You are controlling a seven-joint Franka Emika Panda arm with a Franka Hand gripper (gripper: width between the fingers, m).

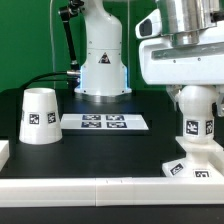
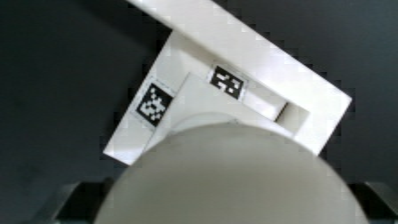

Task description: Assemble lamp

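The white rounded bulb stands upright over the flat square base at the exterior view's right, near the front wall. My gripper comes down on the bulb's top and is shut on it. In the wrist view the bulb fills the space between my dark fingers, with the tagged base below it. I cannot tell whether the bulb is seated in the base. The truncated-cone shade stands alone at the exterior view's left.
The marker board lies flat mid-table between shade and bulb. The arm's white pedestal stands behind it. A white wall runs along the table's front edge. A green backdrop closes the back.
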